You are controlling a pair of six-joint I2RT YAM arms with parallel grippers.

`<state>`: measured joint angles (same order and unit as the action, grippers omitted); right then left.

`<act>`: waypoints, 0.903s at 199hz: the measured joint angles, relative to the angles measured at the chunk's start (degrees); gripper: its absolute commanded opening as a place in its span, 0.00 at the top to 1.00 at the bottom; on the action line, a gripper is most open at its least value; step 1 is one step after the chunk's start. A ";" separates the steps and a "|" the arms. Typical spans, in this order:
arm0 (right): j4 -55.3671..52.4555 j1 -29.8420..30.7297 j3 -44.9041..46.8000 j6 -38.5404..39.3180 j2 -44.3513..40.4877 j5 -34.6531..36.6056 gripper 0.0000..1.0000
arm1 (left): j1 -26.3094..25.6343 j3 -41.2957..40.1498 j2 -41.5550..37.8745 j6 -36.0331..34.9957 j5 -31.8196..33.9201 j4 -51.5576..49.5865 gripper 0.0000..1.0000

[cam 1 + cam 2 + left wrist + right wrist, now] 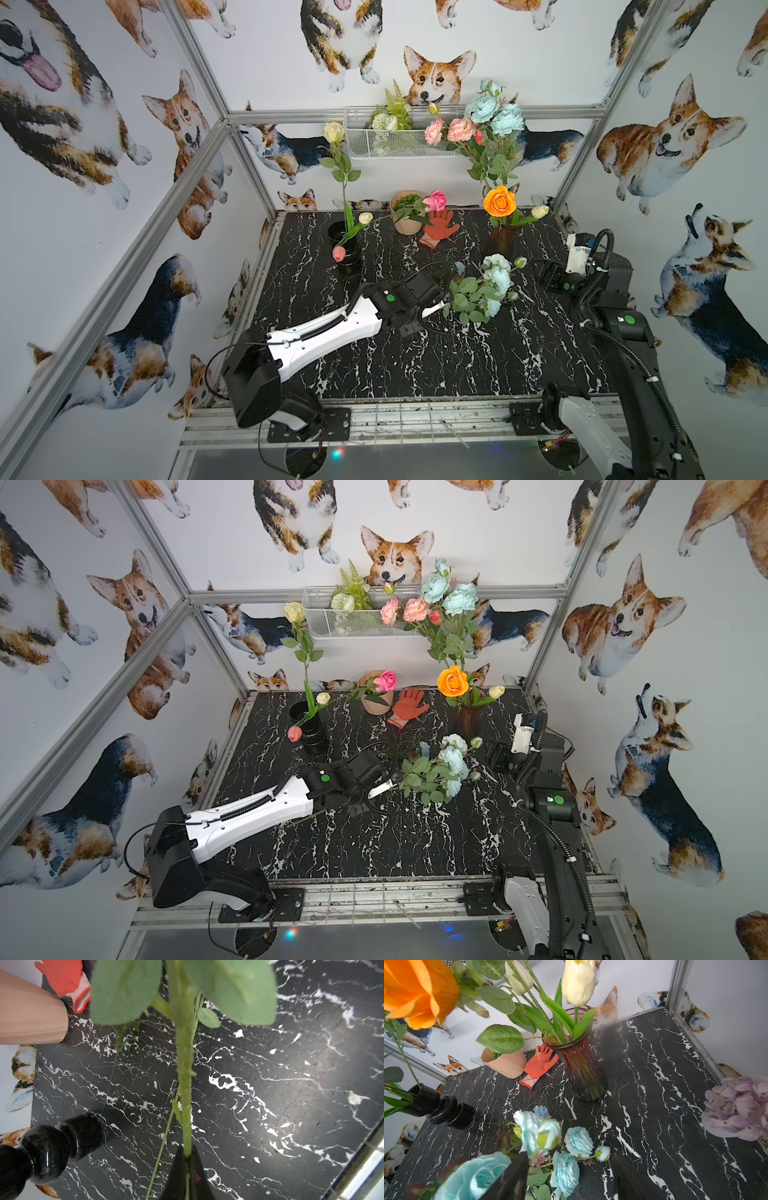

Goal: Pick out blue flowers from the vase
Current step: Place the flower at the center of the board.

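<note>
- left gripper (187,1152): clamped shut on the green stem (184,1064) of a blue spray (496,276); the stem runs straight out from between the closed jaws.
- blue spray: leaves just beyond the jaws, pale blue blooms and buds farther out, over the middle of the table (415,365) and clear of the vase (581,1072). whether the blooms rest on the table cannot be told.
- small blue bloom (541,1110): on the table just beside the spray, on the vase side.
- right gripper (569,1159): jaws apart, holding nothing, just above the spray's blooms, opposite the left gripper.
- vase: behind the spray. it holds an orange rose (499,201), pink blooms (451,129) and a tall blue bunch (494,114), so the task looks part done.
- step in hand, as judged: laying the spray down. lower it until leaves and blooms bear on the table, and only then part the jaws. place it well apart from the vase so the next reach is free. move slowly, since a long thin stem is likely to sway and could brush the right gripper.
- next, as judged: the tall blue bunch mingles with the pink blooms. grip its own stem low and draw it up along the vase's axis so the vase does not tip.
</note>
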<state>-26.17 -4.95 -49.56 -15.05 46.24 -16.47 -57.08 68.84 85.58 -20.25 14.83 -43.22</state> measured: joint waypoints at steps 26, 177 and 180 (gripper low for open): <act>0.26 -0.33 1.05 -0.44 -0.15 -0.11 0.34 | 1.25 0.44 3.06 -2.89 2.08 -0.13 1.00; 6.05 -0.57 3.45 -1.79 2.67 -2.36 0.35 | 8.22 8.24 16.04 -17.40 8.76 5.92 1.00; 6.14 -0.57 3.45 -1.79 2.71 -2.45 0.35 | 8.31 8.17 16.15 -17.46 8.57 6.10 1.00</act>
<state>-20.03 -5.52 -46.11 -16.84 48.95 -18.92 -48.77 77.01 101.73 -37.71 23.40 -37.12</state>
